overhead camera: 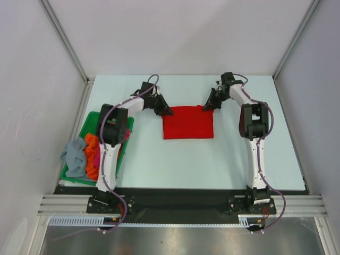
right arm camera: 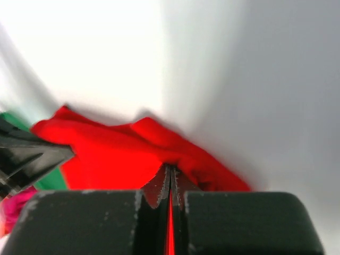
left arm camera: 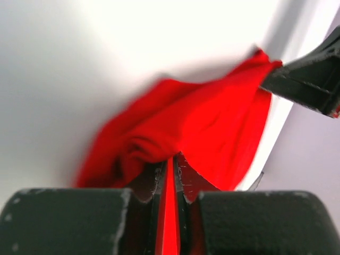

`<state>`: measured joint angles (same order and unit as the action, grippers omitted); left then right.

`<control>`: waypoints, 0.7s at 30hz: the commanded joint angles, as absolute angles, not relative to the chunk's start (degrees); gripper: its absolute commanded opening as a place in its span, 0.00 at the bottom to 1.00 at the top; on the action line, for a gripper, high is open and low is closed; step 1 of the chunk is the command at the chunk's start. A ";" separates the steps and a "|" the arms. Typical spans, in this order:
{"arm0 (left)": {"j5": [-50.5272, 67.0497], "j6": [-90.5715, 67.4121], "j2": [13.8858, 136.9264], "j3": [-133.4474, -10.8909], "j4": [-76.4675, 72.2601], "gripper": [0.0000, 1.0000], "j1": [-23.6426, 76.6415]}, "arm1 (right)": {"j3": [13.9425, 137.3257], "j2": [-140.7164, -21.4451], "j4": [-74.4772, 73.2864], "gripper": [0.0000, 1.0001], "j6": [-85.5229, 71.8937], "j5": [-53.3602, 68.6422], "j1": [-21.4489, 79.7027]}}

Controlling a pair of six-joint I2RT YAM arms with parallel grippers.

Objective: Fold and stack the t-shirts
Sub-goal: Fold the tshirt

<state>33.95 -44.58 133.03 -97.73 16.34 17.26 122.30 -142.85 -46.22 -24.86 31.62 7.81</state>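
At left claw (left arm camera: 169,166): clenched, far-left corner of red t-shirt (overhead camera: 188,123) pinched between jaws, red strip showing in slit. At right claw (right arm camera: 170,175): same, clamped on far-right corner, cloth bunched at tips. Shirt spread as rough rectangle mid-surface (overhead camera: 212,159), between the two arms (wrist views blurred, can't tell if far edge is lifted). Well left, green tray (overhead camera: 90,118) at surface edge, holding crumpled heap: grey-blue shirt (overhead camera: 73,153) spilling over left rim, orange shirt (overhead camera: 90,142), magenta-pink shirt (overhead camera: 97,155) beside it.
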 commanded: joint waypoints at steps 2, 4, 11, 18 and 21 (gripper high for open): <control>31.82 -42.63 135.17 -99.85 13.62 0.11 13.37 | 126.12 -146.34 -43.86 0.00 -23.64 30.23 4.93; 30.33 -41.05 135.09 -100.02 14.32 0.11 12.05 | 127.17 -146.78 -44.64 0.00 -23.29 29.89 4.31; 24.88 -30.95 127.74 -106.08 27.31 0.24 12.74 | 128.51 -140.38 -51.68 0.15 -19.69 25.05 3.69; 20.30 -27.76 111.40 -99.86 32.17 0.43 19.41 | 108.43 -121.76 -52.40 0.48 -19.25 20.13 2.99; 20.74 -32.68 105.84 -90.81 26.56 0.46 25.02 | 96.64 -113.92 -46.96 0.61 -19.78 22.31 2.37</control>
